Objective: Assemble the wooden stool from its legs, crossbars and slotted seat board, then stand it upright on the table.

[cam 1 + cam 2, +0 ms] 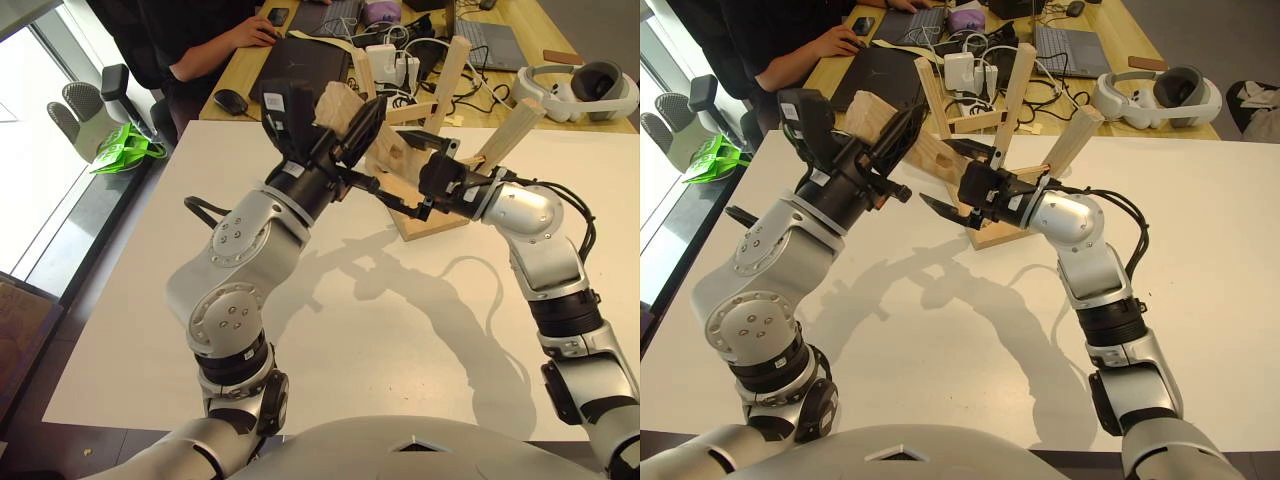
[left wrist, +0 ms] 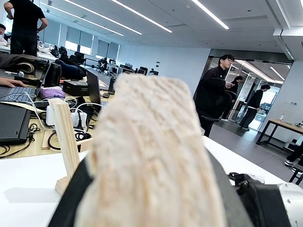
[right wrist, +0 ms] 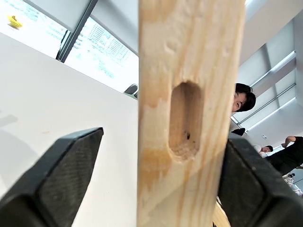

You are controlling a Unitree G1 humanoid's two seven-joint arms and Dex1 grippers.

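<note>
— How is the right gripper doing?
— I'm seeing the right gripper (image 3: 158, 179) standing partly open around a stool leg (image 3: 189, 118), high above the seat board (image 1: 987, 238). One black textured pad (image 3: 251, 189) is touching the wood and the other is sitting apart from it. The leg is pale and square-edged, with an oval slot cut into its face.
— And the left?
— The left gripper (image 1: 352, 130) is clamping a chunky wooden piece (image 1: 335, 105), rough and fibrous at its end, raised left of the seat board. The board is lying flat on the white bench (image 1: 940, 330), with legs (image 1: 1017, 85) sticking up from it at angles.
</note>
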